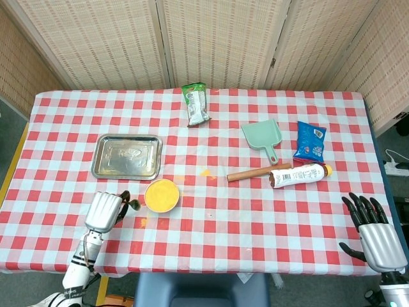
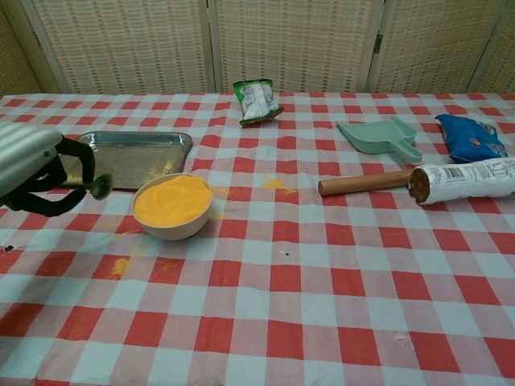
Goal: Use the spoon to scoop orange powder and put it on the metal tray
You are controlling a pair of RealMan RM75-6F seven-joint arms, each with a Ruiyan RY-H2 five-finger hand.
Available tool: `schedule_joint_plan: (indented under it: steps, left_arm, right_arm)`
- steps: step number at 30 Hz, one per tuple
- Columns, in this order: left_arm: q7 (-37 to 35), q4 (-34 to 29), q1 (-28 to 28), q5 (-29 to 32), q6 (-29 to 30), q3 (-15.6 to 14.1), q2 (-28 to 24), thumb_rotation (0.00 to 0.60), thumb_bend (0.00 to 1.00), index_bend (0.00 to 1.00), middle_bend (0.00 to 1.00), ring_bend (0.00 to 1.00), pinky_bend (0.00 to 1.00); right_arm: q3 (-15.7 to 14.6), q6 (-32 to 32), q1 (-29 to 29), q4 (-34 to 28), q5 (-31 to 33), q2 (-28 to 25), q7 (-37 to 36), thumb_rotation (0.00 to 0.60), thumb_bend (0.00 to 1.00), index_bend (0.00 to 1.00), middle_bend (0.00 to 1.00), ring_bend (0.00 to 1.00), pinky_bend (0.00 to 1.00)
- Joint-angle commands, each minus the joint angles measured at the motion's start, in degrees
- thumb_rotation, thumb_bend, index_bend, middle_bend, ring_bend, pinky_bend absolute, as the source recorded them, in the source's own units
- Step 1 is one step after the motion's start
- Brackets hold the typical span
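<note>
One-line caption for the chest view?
Left hand holds spoon beside bowl of orange powder, near tray.

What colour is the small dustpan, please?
The dustpan is pale mint green, clearest in the head view.
</note>
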State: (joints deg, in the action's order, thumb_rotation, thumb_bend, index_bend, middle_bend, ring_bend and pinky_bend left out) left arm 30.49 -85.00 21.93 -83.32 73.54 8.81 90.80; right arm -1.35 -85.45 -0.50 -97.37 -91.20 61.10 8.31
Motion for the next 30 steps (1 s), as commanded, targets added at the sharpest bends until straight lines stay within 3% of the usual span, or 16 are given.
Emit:
schedule_joint_plan:
  steps: [1,9,16,25,30]
  left_arm:
    - [3.43,-1.09,3.23,2.53,-3.42,1.83,1.14,0.600,0.42,0.62,1.00,1.00,1.00]
    - [8.04,3.58,9.05,7.49,-9.23,3.83,6.45,0.600,0.43,0.62,1.00,1.00,1.00]
    - [10.10,8.48,12.14,9.47,-10.50,4.15,10.11,0.600,0.43,0.61,1.00,1.00,1.00]
    - [9.30,9.51,12.64,9.31,-9.17,2.61,10.39,0.600,0.43,0.32,1.00,1.00,1.00]
    - [9.01,9.20,12.65,9.26,-8.14,2.09,10.36,0.600,0.43,0.27,1.00,1.00,1.00]
  right_arm:
    - [0.21,0.28,-0.11,0.04,0.49,-0.20,-0.42,0.600,0.06,0.00,0.00,0.00,0.00]
    - [0.82,1.40,-0.51,0.30,2.32,-0.74,-1.48,0.600,0.06,0.00,0.00,0.00,0.00]
    - [1.27,2.29,-0.81,0.61,3.79,-0.99,-2.04,0.600,0.06,0.00,0.00,0.00,0.00]
    - [1.30,2.58,-0.84,0.56,4.32,-1.00,-1.77,0.600,0.06,0.00,0.00,0.00,0.00]
    - [1.20,2.17,-0.71,0.34,3.92,-0.99,-1.83,0.600,0.07,0.00,0.00,0.00,0.00]
